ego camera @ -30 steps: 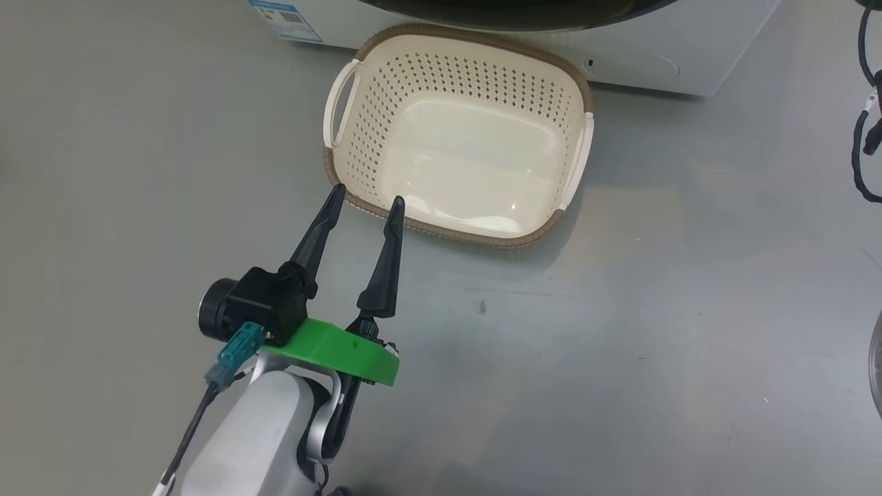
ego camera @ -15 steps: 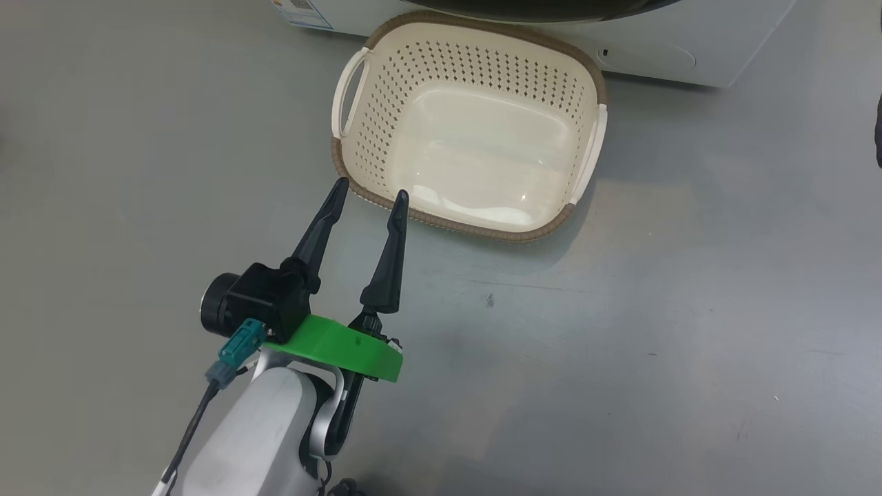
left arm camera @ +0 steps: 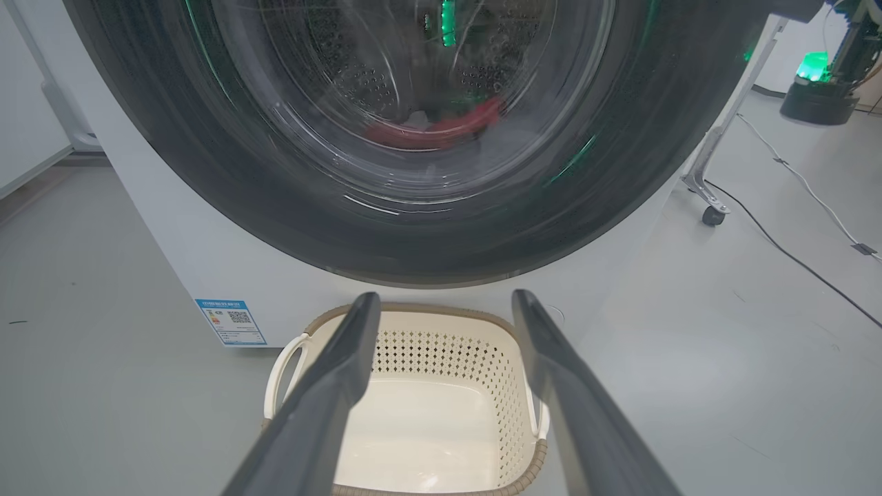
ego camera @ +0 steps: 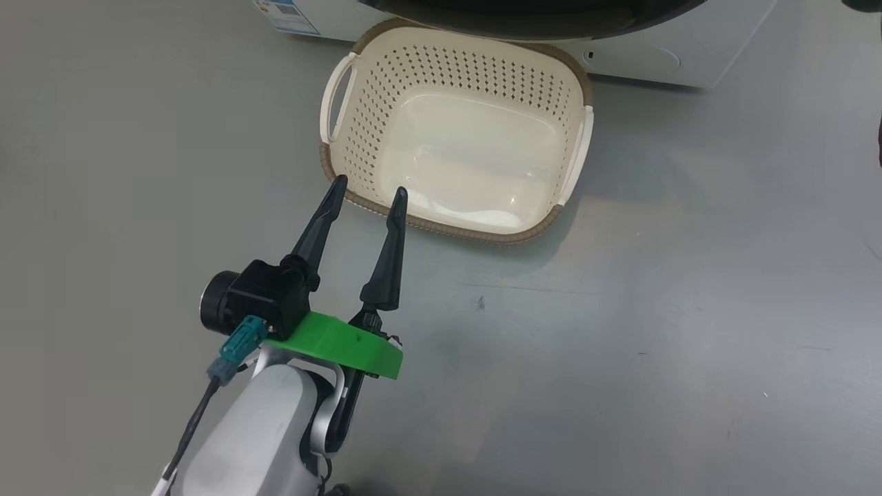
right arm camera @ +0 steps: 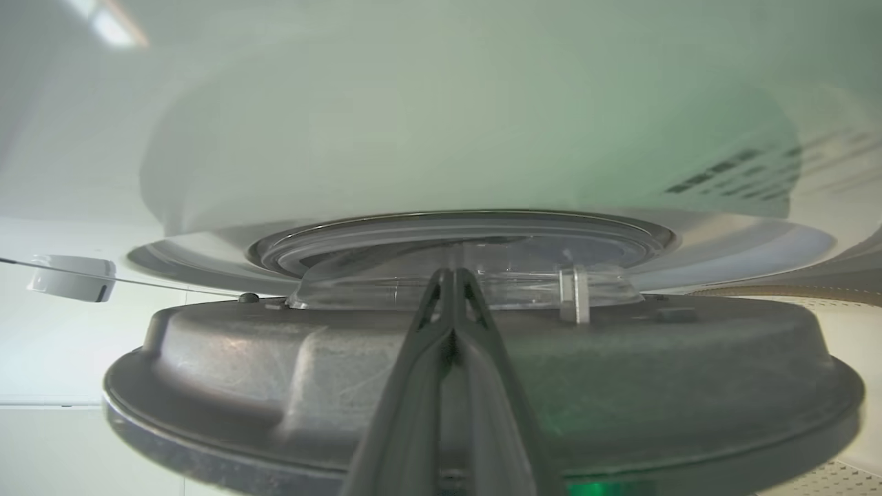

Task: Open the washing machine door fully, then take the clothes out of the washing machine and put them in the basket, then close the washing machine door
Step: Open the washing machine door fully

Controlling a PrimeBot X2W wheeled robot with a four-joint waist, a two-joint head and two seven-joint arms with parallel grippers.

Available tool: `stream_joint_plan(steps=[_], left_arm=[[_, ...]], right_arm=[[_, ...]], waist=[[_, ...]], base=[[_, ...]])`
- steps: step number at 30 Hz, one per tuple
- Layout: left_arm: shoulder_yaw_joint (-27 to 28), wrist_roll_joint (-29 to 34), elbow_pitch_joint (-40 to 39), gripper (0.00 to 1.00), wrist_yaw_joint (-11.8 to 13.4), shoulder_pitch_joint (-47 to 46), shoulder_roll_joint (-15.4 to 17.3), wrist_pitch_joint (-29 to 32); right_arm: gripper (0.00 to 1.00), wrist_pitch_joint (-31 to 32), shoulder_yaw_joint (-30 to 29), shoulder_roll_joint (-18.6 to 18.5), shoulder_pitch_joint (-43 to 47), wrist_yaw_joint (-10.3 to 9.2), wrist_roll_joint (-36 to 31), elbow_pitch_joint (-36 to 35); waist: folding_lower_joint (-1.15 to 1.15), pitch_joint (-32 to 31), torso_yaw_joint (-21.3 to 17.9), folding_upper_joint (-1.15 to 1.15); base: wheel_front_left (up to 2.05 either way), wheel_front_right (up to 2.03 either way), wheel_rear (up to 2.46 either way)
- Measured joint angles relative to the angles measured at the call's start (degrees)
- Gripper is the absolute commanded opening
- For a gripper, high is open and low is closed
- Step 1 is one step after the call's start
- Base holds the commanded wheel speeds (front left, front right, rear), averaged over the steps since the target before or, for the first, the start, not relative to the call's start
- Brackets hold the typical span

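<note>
The head camera and both end effectors have shifted slightly: basket (ego camera: 448, 231) stays empty, upper centre; left end effector (ego camera: 368, 187) gapes, holding nothing. Right end effector (right arm camera: 451, 272), pinched shut and empty, faces the washing machine door (right arm camera: 275, 358); clothes (left arm camera: 441, 127) remain inside.

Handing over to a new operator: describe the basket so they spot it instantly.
Find the big white washing machine with its black-rimmed round door. On the grey floor right in front of it sits the basket. It is cream plastic with perforated sides; its brown woven-look rim and white loop handles set it apart.
</note>
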Motion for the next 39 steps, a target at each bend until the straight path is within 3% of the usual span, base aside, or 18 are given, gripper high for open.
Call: stream_joint_plan(steps=[8,20,39], left_arm=[[0.0,0.0,0.5,1.0,0.2,-0.1,0.0,0.0],[0.6,0.4,1.6,1.0,0.4,-0.1,0.0,0.0],[2.8,1.9,4.6,1.0,0.4,1.5,0.0,0.0]], right_arm=[[0.0,4.2,0.7,0.5,0.1,0.08,1.5,1.2],[0.0,9.9,2.9,2.7,3.4,1.76,2.9,2.9],[0.0,12.4,4.6,6.0,13.0,3.64,4.0,3.9]], waist=[[0.0,-0.5,-0.7,0.0],[0.0,-2.8,-2.4,0.0],[0.0,-8.3,-4.7,0.0]], base=[[0.0,0.0,0.0],[0.0,0.0,0.0],[0.0,0.0,0.0]])
